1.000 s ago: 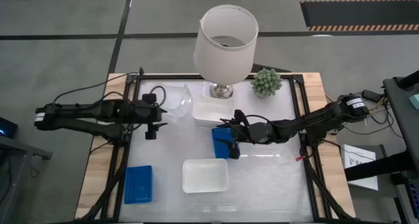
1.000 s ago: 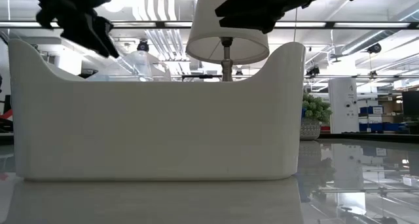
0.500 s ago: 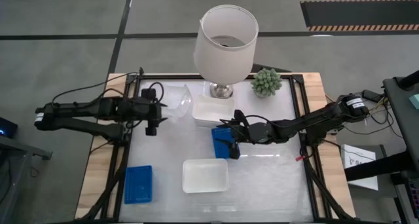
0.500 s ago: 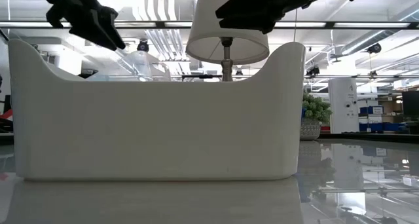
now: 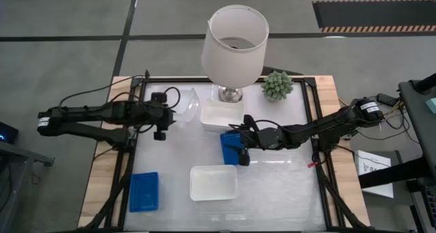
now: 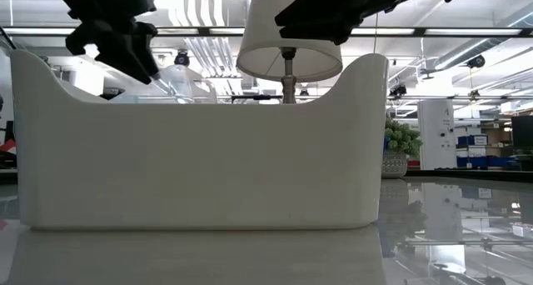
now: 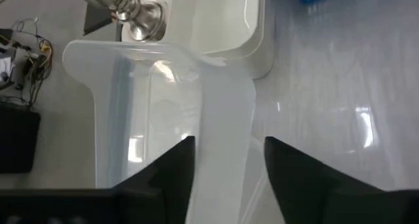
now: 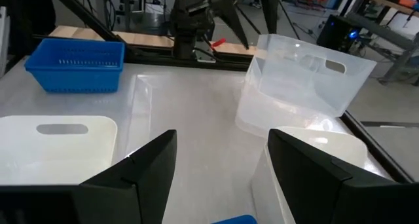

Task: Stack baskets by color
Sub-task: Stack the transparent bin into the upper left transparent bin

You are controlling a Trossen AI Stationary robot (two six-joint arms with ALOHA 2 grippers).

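From above, the left gripper (image 5: 163,118) hangs at the clear container (image 5: 185,102), which is also a basket. The right gripper (image 5: 240,146) hovers part open over the blue basket (image 5: 229,148) in the middle. Another blue basket (image 5: 144,191) lies at the front left, one white basket (image 5: 213,182) at the front, another white basket (image 5: 221,114) beside the lamp (image 5: 235,42).

The low view is filled by the front white basket's wall (image 6: 200,164).

In the left wrist view the fingers (image 7: 163,175) stand apart around the container's thin wall (image 7: 226,135); I think it can slip or tip.

The right wrist view shows parted fingers (image 8: 141,171), nothing held.
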